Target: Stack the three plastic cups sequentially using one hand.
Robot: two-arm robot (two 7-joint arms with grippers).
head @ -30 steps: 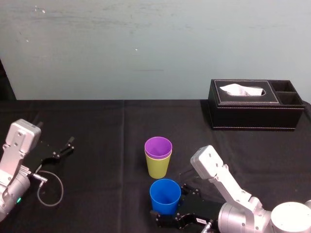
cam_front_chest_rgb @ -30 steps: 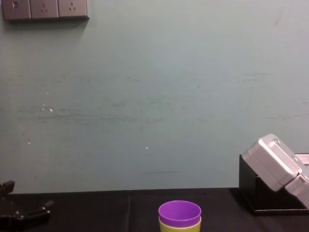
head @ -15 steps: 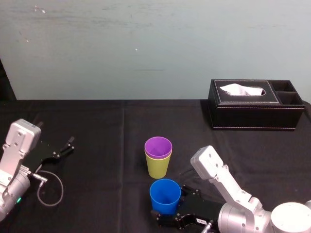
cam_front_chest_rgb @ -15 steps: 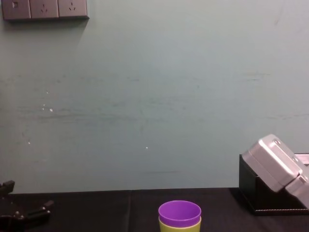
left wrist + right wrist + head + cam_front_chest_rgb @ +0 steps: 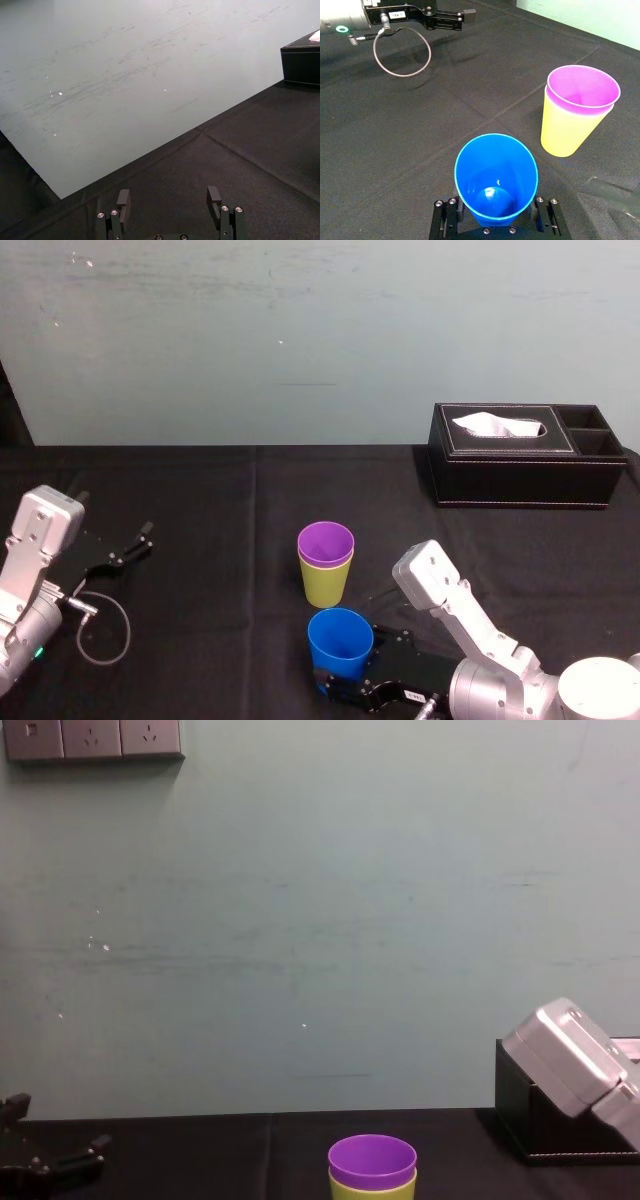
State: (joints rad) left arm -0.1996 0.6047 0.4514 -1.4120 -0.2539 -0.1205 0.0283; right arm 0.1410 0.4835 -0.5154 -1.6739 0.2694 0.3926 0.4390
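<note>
Barely anything has shifted: the right gripper (image 5: 495, 222) now pinches one blue cup (image 5: 496, 175) upright between its two fingers (image 5: 442, 220). Just beyond it stands one purple cup (image 5: 583, 87), nested in one yellow-green cup (image 5: 567, 130). Far off, the left gripper (image 5: 170, 200) rests, spread wide.

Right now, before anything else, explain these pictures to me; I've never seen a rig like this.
This is a robot with two arms, each ending in a two-fingered gripper. One picture looks down from its head, one looks forward from its chest, and one comes from each wrist. On the black table stand a blue cup, a purple cup nested inside a yellow-green cup, and a black tissue box at the far right. The right gripper sits around the blue cup, low down, gripping it. The left gripper rests open at the left, holding nothing.
</note>
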